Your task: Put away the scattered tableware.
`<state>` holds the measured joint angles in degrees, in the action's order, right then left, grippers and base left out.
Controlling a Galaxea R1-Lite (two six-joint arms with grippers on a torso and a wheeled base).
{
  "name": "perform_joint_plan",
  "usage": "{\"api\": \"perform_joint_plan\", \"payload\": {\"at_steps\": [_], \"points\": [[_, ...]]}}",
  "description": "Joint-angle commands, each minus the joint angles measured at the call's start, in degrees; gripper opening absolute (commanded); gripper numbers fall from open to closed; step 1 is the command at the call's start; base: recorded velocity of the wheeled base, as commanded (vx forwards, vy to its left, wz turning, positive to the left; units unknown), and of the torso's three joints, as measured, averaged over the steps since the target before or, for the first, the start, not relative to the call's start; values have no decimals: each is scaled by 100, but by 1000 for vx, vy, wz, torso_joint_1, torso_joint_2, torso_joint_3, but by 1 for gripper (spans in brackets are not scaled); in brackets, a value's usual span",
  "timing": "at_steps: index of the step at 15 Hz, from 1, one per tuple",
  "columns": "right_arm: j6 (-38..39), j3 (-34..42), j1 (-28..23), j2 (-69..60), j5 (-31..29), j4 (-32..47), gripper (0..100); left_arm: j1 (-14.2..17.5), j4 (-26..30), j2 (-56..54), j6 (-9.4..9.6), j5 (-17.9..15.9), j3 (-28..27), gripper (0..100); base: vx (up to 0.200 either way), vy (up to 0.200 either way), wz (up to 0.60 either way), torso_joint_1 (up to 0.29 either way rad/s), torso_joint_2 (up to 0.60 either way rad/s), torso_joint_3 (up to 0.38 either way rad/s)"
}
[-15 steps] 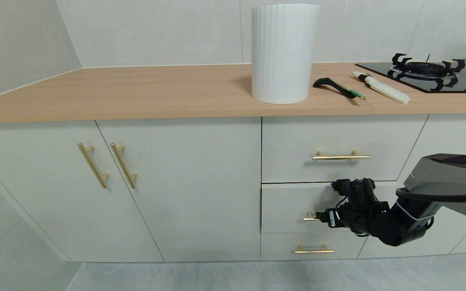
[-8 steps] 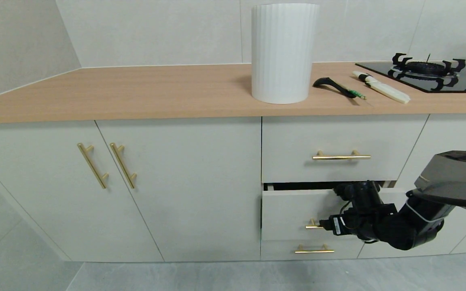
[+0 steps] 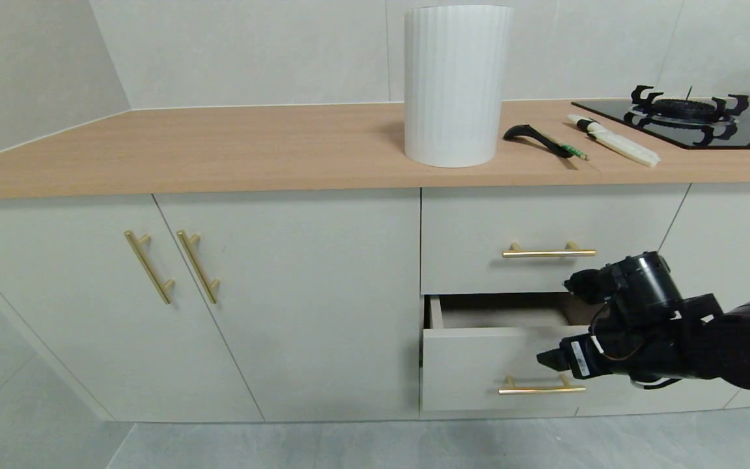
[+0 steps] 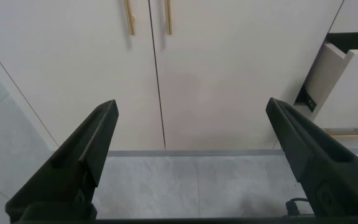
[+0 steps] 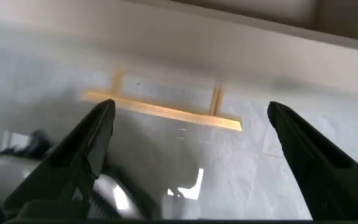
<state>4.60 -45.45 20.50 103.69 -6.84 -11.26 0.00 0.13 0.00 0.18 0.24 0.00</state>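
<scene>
1. The right gripper [image 3: 549, 359] sits low at the front of the middle drawer [image 3: 472, 365]. Its jaws are spread wide and hold nothing. From the wrist camera, the gold drawer handle [image 5: 160, 112] lies ahead between the two fingers, apart from both.
2. The left gripper [image 4: 192, 106] has its jaws just as wide open and is also empty. It hangs low facing the cabinet doors [image 4: 73, 56] on the left, with the floor [image 4: 197, 180] beneath.
3. The middle drawer stands part way out with a dark gap above its front. What I can see of the inside looks bare. The top drawer [image 3: 479, 228] above it is shut.
4. The tableware is up on the tabletop [image 3: 251, 150]. The black ladle [image 3: 540, 139] and the white knife [image 3: 614, 144] lie near each other, right of the tall white canister [image 3: 456, 85] and just left of the hob [image 3: 687, 120]. Both are well apart from either gripper.
5. My read is that opening the drawer is the step in hand and it is about finished. Nothing is stowed yet.
6. Next I'd lift the right arm clear of the drawer front and up to the ladle. It lies flat and thin, so I'd come in from above and close across the stem. The drawer may want pulling further out before the drop.
</scene>
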Motion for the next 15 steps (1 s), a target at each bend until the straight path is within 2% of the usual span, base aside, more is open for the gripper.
{"api": "perform_joint_plan", "payload": {"at_steps": [1,6,9,15], "points": [[6,-474,85,-772,-2,335,100,0,4,0,-1,2,0,100,0,0,0,0,0,0],[33,-817,235,160,-98,212,100,0,-5,0,-1,2,0,100,0,0,0,0,0,0],[200,-773,235,617,-344,-552,100,0,4,0,-1,2,0,100,0,0,0,0,0,0],[287,-808,208,1100,-415,-957,100,0,-5,0,-1,2,0,100,0,0,0,0,0,0]]}}
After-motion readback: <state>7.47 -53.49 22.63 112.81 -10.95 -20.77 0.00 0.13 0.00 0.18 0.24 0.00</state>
